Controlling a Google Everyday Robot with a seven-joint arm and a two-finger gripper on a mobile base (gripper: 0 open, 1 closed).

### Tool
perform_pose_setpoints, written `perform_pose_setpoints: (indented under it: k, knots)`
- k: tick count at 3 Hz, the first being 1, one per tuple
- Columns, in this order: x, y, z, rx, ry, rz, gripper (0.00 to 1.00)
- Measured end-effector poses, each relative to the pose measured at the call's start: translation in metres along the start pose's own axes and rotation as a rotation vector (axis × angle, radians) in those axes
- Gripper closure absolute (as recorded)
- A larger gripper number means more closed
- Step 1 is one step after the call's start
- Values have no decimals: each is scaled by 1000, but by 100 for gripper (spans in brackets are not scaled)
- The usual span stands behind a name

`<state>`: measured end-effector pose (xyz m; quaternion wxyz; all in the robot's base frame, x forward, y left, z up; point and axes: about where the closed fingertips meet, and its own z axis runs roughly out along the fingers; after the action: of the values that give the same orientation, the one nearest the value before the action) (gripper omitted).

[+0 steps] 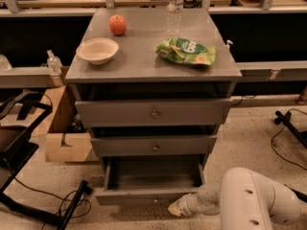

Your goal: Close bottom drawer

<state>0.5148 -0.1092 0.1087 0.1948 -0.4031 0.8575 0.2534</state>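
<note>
**Bottom drawer stands open; pincer low at its right front corner**

- Nearest, at 5 o'clock in the view: white arm (254, 200) comes in from the lower right edge. It ends in the cream-coloured pincer (178, 209).
- Pincer sits low over the floor, just beside the right end of the drawer's front panel. Contact cannot be told. How far it is open cannot be told; nothing seen in its hold.
- At 6 o'clock: the bottom drawer (144, 195), grey, pulled well out of the table (144, 66), with its bare inside in view.
- Above it: middle drawer (124, 145) and top drawer (115, 111), each with a small round knob. Both fronts stand slightly forward, with a dark gap over each.
- Floor (249, 138): pale, speckled.
  - Black cables (72, 206) at 7 o'clock.
  - Black frame (19, 147) at 8 o'clock.
  - Cardboard box (64, 143) at 9 o'clock of the drawers, against the table's left side.
  - Black stand leg (290, 123) at 3 o'clock.
- Table top, grey, matte:
  - Pale bowl (97, 50) at its 9 o'clock.
  - Green snack bag (186, 51) at 3 o'clock, lying flat.
  - Red apple (117, 25) at 11 o'clock, behind the bowl.
  - Clear water bottle (175, 1) upright at the far edge, 12 o'clock.
- Far: long bench rails run behind on both sides. A small bottle (53, 63) stands on the left rail.
</note>
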Motion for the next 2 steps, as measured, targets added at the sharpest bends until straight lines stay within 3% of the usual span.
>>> perform_pose_setpoints:
  k: [1, 2]
  knots:
    - [-16, -22, 2, 2, -12, 2, 100]
    - [-15, -21, 2, 2, -12, 2, 100]
